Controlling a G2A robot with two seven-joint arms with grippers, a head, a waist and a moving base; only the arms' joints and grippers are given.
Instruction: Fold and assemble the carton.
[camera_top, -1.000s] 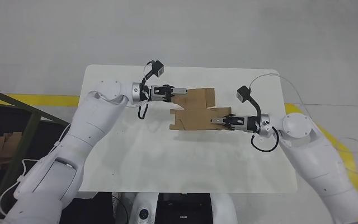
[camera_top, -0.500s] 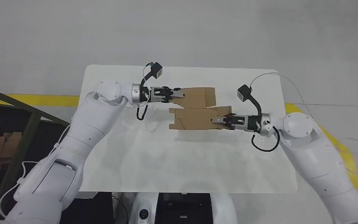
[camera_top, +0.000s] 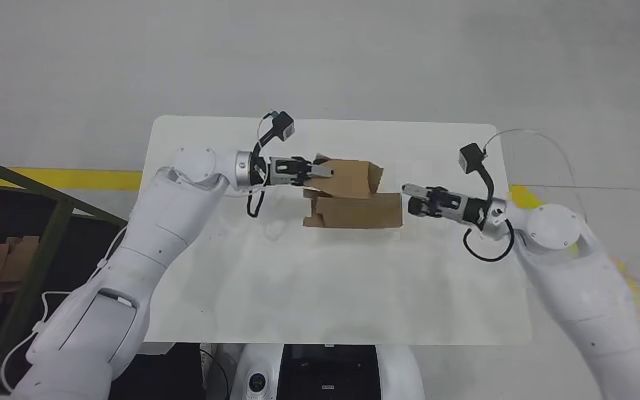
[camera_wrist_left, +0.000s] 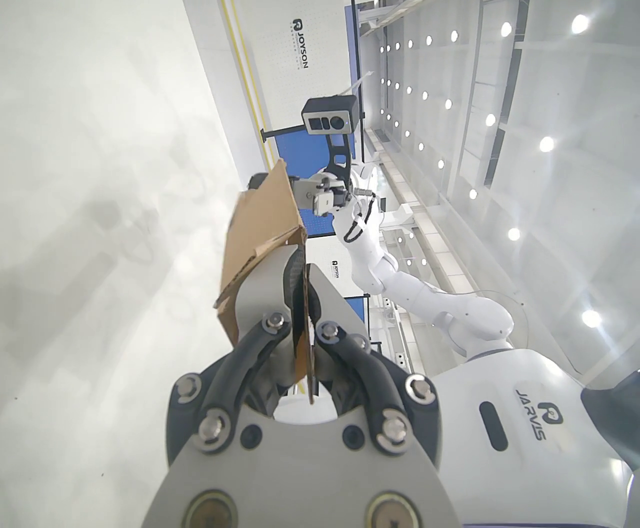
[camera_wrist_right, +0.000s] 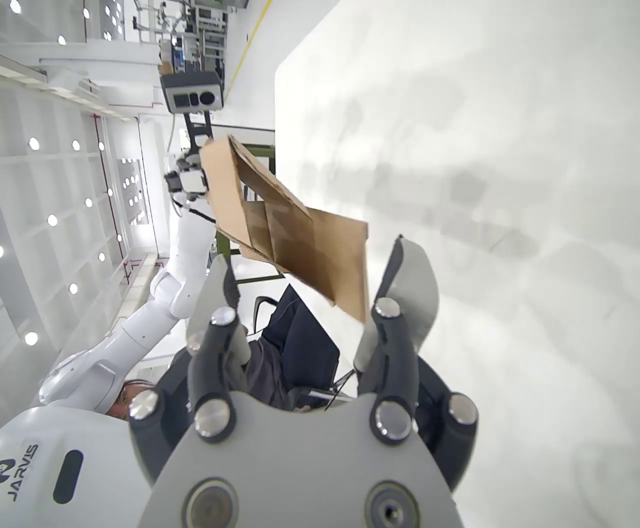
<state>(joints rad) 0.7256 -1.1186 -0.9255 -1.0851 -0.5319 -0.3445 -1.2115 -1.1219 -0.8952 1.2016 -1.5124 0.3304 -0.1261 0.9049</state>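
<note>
A brown cardboard carton (camera_top: 352, 210), partly folded, is held in the air above the middle of the white surface (camera_top: 330, 290), a little toward its far edge. In the top view one panel stands tilted up along the far side while a longer panel lies nearer the robot. The left end effector (camera_top: 322, 171) is at the carton's left end, its fingers pressed together on a thin cardboard flap; the left wrist view shows that flap's edge pinched between the two pads (camera_wrist_left: 299, 280), with the carton (camera_wrist_left: 260, 235) rising beyond them. The right end effector (camera_top: 408, 195) is just beside the carton's right end, its fingers spread apart. In the right wrist view a corner of the carton (camera_wrist_right: 300, 240) lies between the spread fingers (camera_wrist_right: 310, 270); whether it touches either one cannot be told.
</note>
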